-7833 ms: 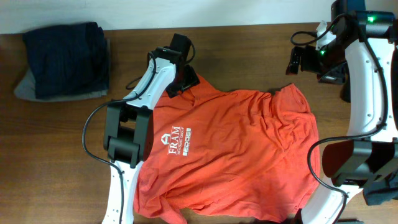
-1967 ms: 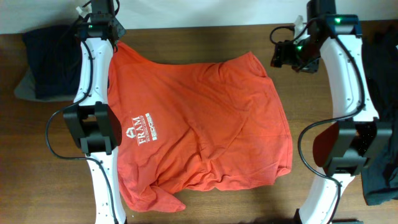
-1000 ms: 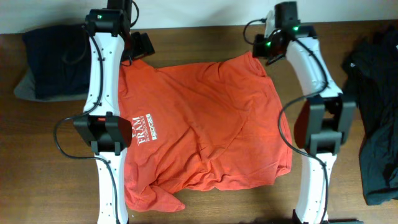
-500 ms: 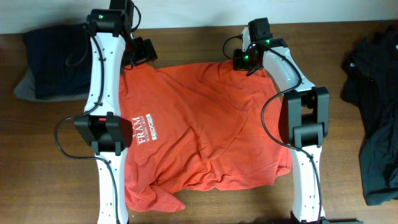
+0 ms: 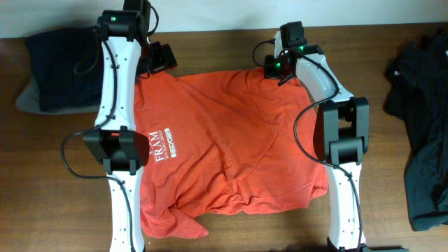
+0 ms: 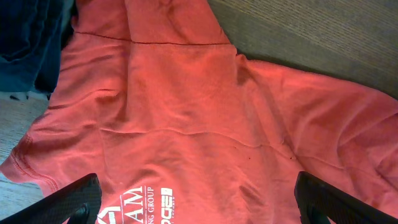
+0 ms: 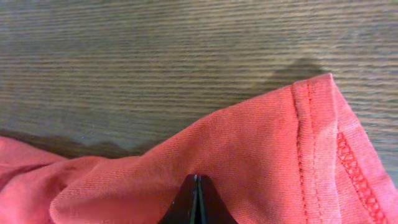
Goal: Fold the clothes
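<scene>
Orange T-shirt (image 5: pixel 231 140) is lying spread out on the tabletop (image 5: pixel 210 42) between the two arms. It's lettering side up, with one near corner curled and rumpled. Left fingers (image 5: pixel 159 59) are wide open, hovering over the far left part of the shirt and holding nothing. Right fingers (image 7: pixel 196 190) are squeezed shut on the far edge next to the stitched hem. I can't tell if any cloth is actually caught between them.

My take: this is the flatten-and-square-up bit before the first fold. I'd grab both far corners right at the hem, not mid-fabric, pull evenly so it doesn't skew, and smooth that curled corner first.

No bins or baskets anywhere. There's just a dark folded pile (image 5: pixel 66 66) far left and a black garment (image 5: pixel 420 126) off to the right, both straight on the tabletop.
</scene>
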Robot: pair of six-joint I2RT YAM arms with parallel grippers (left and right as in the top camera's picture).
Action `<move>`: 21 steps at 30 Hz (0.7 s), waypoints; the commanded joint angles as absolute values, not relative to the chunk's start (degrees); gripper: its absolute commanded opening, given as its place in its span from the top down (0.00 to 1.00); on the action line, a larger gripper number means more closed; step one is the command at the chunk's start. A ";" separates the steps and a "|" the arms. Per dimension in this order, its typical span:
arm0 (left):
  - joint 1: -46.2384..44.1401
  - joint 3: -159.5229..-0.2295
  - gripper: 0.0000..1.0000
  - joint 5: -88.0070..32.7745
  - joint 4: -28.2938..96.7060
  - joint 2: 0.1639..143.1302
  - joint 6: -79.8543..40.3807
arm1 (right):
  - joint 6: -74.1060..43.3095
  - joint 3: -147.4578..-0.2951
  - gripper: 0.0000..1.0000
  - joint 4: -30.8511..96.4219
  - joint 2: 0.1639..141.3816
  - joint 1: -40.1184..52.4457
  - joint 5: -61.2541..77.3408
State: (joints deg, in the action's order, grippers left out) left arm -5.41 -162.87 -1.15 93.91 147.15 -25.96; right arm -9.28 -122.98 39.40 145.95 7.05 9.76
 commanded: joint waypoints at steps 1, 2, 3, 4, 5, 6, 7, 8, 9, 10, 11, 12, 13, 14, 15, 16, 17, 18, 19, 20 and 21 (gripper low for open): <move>-5.61 -163.11 0.01 -1.74 94.17 147.33 -26.46 | -9.69 -122.78 0.96 39.44 149.34 5.56 3.46; -5.61 -163.11 0.01 -1.74 94.17 147.33 -26.46 | -9.69 -122.78 0.96 39.35 149.40 5.28 2.63; -5.61 -163.11 0.01 -1.76 94.17 147.35 -26.46 | -9.69 -122.80 0.97 39.09 149.40 4.86 1.54; -5.65 -163.11 0.01 -1.76 94.17 147.35 -26.46 | -9.69 -122.78 0.96 38.81 149.40 4.54 0.80; -5.65 -163.11 0.01 -1.74 94.15 147.39 -26.46 | -9.69 -122.78 0.96 38.52 149.40 4.19 0.08; -5.65 -163.11 0.01 -1.74 94.15 147.44 -26.46 | -9.69 -122.78 0.96 38.30 149.40 3.81 -0.38; -5.65 -163.11 0.01 -1.74 94.17 147.48 -26.46 | -9.72 -122.78 0.96 38.17 149.40 3.40 -0.71; -5.65 -163.11 0.01 -1.76 94.17 147.70 -26.46 | -9.69 -122.78 0.96 38.00 149.40 2.87 -0.75; -5.65 -163.11 0.01 -1.76 94.17 147.87 -26.46 | -9.69 -122.78 0.96 37.85 149.40 2.44 -0.73; -5.65 -163.11 0.01 -1.76 94.19 148.16 -26.46 | -9.69 -122.80 0.96 37.69 149.40 2.02 -0.73; -5.65 -163.09 0.01 -1.76 94.21 148.40 -26.44 | -9.69 -122.78 0.96 37.63 149.40 1.54 -0.78; -5.65 -162.95 0.01 -1.76 94.19 148.86 -26.44 | -9.69 -122.78 0.96 37.47 149.40 1.06 -0.89; -5.65 -162.91 0.01 -1.76 94.30 149.12 -26.44 | -9.69 -122.78 0.96 37.36 149.40 0.64 -1.23; -5.65 -162.78 0.01 -1.76 94.37 149.51 -26.46 | -9.69 -122.80 0.96 37.23 149.40 0.27 -1.98; -5.65 -162.74 0.01 -1.76 94.39 150.02 -26.46 | -9.67 -122.80 0.96 37.15 149.40 -0.14 -3.05; -5.65 -162.74 0.01 -1.76 94.39 150.30 -26.44 | -9.63 -122.78 0.96 37.01 149.40 -0.47 -4.05; -5.65 -162.74 0.01 -1.76 94.37 150.93 -26.46 | -9.43 -122.80 0.96 36.91 149.40 -0.71 -5.15; -5.65 -162.74 0.01 -1.76 94.35 151.13 -26.46 | -9.43 -122.78 0.96 36.80 149.40 -0.93 -6.46; -5.65 -162.63 0.01 -1.76 94.17 151.72 -26.44 | -9.37 -122.78 0.96 36.75 149.40 -1.23 -7.77; -5.65 -162.60 0.01 -1.74 94.17 151.87 -26.44 | -9.21 -122.78 0.96 36.71 149.40 -1.58 -9.08; -5.65 -162.34 0.01 -1.74 93.95 152.18 -26.41 | -9.17 -122.78 0.96 36.64 149.40 -1.83 -10.11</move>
